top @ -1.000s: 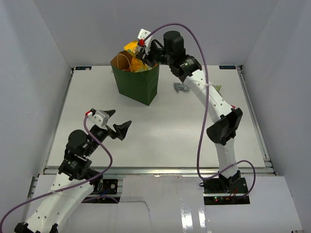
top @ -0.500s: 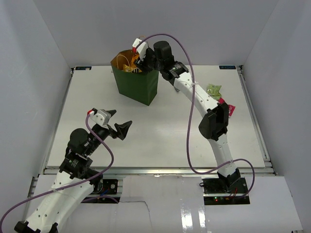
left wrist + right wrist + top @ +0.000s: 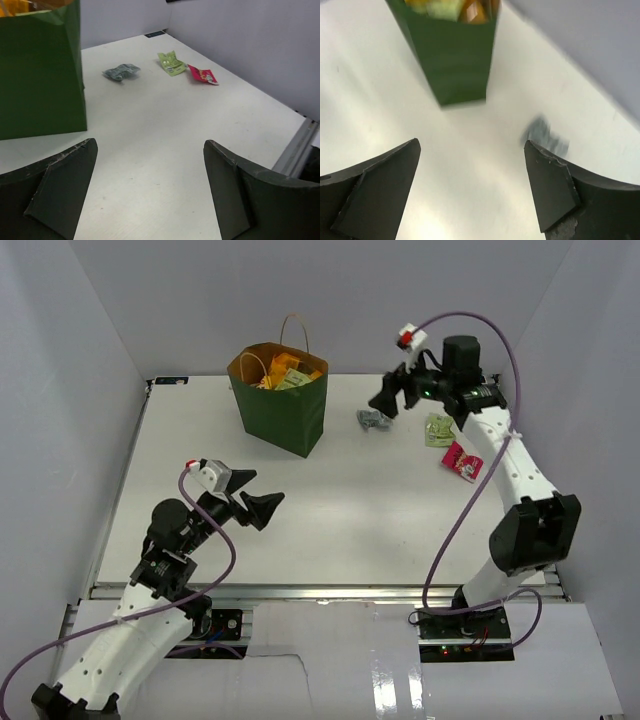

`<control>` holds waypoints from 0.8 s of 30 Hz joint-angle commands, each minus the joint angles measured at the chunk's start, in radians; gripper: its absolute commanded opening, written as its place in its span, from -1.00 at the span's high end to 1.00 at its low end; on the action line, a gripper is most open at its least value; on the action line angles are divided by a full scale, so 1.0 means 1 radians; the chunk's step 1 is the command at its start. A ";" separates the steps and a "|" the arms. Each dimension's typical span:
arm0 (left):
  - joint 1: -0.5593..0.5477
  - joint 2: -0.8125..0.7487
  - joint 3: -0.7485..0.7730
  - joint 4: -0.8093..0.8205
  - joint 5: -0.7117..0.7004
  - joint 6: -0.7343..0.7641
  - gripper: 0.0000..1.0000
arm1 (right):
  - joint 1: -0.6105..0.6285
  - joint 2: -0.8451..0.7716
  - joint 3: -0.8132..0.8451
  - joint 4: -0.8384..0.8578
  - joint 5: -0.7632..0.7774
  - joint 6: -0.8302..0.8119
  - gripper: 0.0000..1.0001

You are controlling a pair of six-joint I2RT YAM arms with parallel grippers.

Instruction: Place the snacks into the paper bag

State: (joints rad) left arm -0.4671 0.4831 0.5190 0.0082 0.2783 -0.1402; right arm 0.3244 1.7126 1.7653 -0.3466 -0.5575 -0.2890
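The dark green paper bag [image 3: 283,400] stands upright at the back left, with yellow and orange snacks [image 3: 283,373] showing inside its brown mouth. Three snacks lie on the table to its right: a grey packet [image 3: 373,419], a light-green packet [image 3: 438,429] and a red-pink packet [image 3: 461,461]. My right gripper [image 3: 391,395] hangs open and empty high above the table near the grey packet [image 3: 546,136], to the right of the bag [image 3: 451,55]. My left gripper [image 3: 252,494] is open and empty above the near left of the table, facing the bag [image 3: 40,75] and the three packets [image 3: 121,71].
White walls close in the table [image 3: 330,520] on three sides. A metal rail [image 3: 320,590] runs along the near edge. Purple cables loop over both arms.
My right gripper has opened over the bag's mouth and swung away to the right, empty, still moving fast past the grey packet. The left gripper has shifted slightly right.
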 commanded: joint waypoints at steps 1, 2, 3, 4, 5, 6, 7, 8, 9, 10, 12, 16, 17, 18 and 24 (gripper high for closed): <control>-0.002 0.084 -0.005 0.078 0.119 -0.123 -0.96 | -0.138 -0.105 -0.304 -0.101 -0.214 0.041 -0.80; -0.002 0.122 0.002 0.084 0.134 -0.145 -0.96 | -0.172 -0.138 -0.369 -0.104 -0.241 0.012 -0.80; -0.002 0.171 0.034 0.087 0.153 -0.182 -0.93 | -0.230 -0.206 -0.429 -0.106 -0.242 -0.005 -0.80; -0.002 0.225 0.058 0.085 0.182 -0.194 -0.86 | -0.260 -0.241 -0.484 -0.107 -0.242 -0.027 -0.80; -0.005 0.352 0.087 0.082 0.232 -0.209 -0.79 | -0.286 -0.278 -0.579 -0.114 -0.263 -0.073 -0.80; -0.030 0.415 0.119 0.067 0.255 -0.219 -0.70 | -0.351 -0.345 -0.614 -0.126 -0.284 -0.103 -0.80; -0.057 0.478 0.197 0.050 0.260 -0.214 -0.68 | -0.379 -0.375 -0.639 -0.153 -0.310 -0.148 -0.80; -0.095 0.588 0.241 0.027 0.189 -0.205 -0.68 | -0.399 -0.424 -0.656 -0.191 -0.350 -0.248 -0.80; -0.184 0.641 0.284 -0.002 0.136 -0.184 -0.68 | -0.433 -0.450 -0.662 -0.253 -0.355 -0.283 -0.80; -0.221 0.690 0.373 -0.025 0.083 -0.130 -0.69 | -0.449 -0.474 -0.678 -0.262 -0.354 -0.304 -0.80; -0.280 0.861 0.468 -0.081 0.017 -0.089 -0.71 | -0.485 -0.548 -0.734 -0.273 -0.375 -0.375 -0.80; -0.303 1.184 0.780 -0.218 -0.054 0.049 -0.72 | -0.521 -0.602 -0.767 -0.314 -0.395 -0.444 -0.80; -0.306 1.245 0.909 -0.243 -0.082 0.115 -0.72 | -0.530 -0.605 -0.765 -0.328 -0.412 -0.458 -0.80; -0.314 1.364 0.973 -0.276 -0.149 0.140 -0.72 | -0.550 -0.607 -0.758 -0.341 -0.420 -0.469 -0.80; -0.320 1.716 1.392 -0.301 -0.263 0.417 -0.64 | -0.605 -0.620 -0.756 -0.388 -0.475 -0.521 -0.80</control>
State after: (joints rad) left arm -0.7815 2.1162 1.7782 -0.2276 0.1089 0.0837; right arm -0.2584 1.1057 1.0161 -0.6949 -0.9638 -0.7486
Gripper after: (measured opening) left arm 0.830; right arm 0.901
